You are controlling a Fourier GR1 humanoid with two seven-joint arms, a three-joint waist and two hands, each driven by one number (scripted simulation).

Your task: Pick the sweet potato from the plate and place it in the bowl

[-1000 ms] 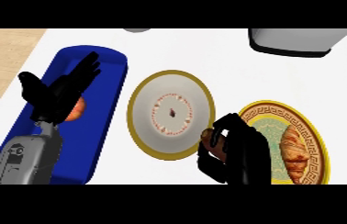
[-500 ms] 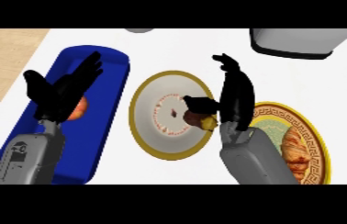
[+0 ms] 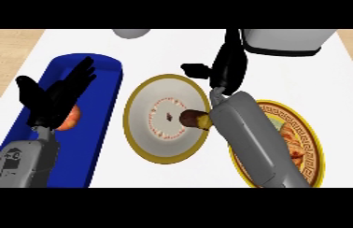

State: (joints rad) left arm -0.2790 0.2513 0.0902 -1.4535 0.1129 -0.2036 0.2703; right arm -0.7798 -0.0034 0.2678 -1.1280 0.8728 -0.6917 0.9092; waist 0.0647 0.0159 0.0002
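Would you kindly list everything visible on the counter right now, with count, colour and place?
Sweet potato: one, brown and yellow, over the right part of the white dish, beside the right forearm.
White dish: one, white with gold rim, centre of counter.
Patterned plate: one, gold-patterned rim, at right, holding orange-brown food, partly hidden by the forearm.
Blue tray: one, dark blue, long, at left.
Orange-red item: one, in the tray, partly hidden by the left hand.
White appliance: one, white with dark base, top right.
Grey object: one, top edge.
Counter: white top.
Left hand: black, fingers spread, over the tray.
Right hand: black, fingers straight, above the dish.
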